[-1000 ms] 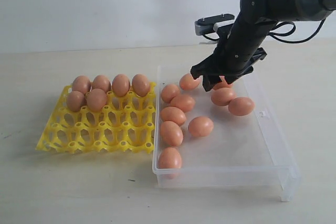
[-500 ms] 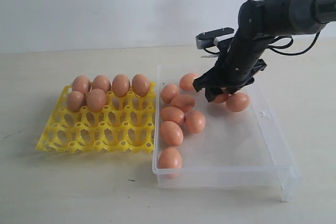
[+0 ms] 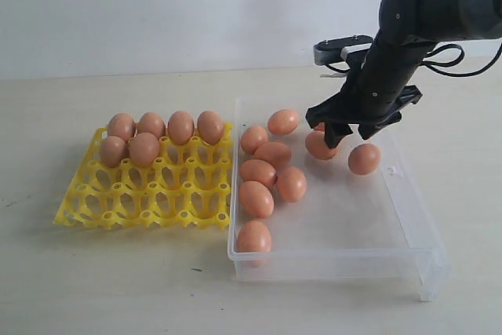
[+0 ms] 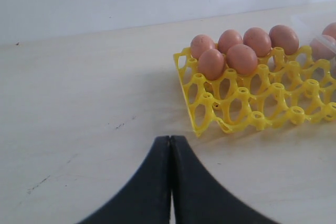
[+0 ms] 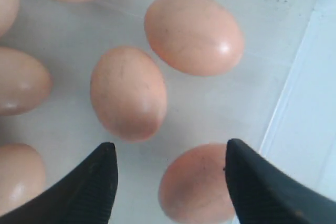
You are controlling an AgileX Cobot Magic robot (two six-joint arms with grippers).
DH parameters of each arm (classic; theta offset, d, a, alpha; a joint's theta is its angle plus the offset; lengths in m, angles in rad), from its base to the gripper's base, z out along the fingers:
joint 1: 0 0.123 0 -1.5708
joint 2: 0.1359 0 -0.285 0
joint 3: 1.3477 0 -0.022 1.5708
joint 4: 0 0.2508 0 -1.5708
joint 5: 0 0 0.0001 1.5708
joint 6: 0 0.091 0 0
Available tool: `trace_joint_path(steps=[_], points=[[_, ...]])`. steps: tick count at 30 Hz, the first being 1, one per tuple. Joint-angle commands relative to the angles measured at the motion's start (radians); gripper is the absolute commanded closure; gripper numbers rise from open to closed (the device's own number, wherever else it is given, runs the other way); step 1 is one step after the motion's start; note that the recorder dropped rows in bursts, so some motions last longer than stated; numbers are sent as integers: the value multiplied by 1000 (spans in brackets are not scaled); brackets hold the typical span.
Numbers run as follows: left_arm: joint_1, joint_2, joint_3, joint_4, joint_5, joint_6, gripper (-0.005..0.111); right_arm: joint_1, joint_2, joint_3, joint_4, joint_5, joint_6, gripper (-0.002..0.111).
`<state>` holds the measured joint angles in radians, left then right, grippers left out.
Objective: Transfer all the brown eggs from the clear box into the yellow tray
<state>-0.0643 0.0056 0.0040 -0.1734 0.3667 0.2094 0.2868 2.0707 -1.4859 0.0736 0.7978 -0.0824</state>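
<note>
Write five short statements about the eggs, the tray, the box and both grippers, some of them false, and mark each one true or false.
1. Six brown eggs sit in the yellow tray. True.
2. The clear box holds no eggs. False: several brown eggs lie in it.
3. The right gripper is shut on an egg. False: its jaws stand open above eggs in the box, and it holds none.
4. The left gripper is shut and holds nothing. True.
5. In the exterior view the yellow tray lies to the right of the clear box. False: it lies to its left.
</note>
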Motion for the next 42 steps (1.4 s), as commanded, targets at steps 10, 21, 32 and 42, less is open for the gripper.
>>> trace_joint_path(steps=[10, 21, 32, 42], points=[[-4, -6, -4, 2, -8, 0, 107, 116, -36, 5, 217, 90, -56, 52], [-4, -6, -4, 2, -8, 0, 107, 129, 19, 16, 236, 92, -47, 52], [-4, -6, -4, 2, -8, 0, 107, 131, 94, 16, 269, 69, -47, 52], [-4, -6, -4, 2, -8, 0, 107, 127, 105, 16, 265, 15, -47, 50]])
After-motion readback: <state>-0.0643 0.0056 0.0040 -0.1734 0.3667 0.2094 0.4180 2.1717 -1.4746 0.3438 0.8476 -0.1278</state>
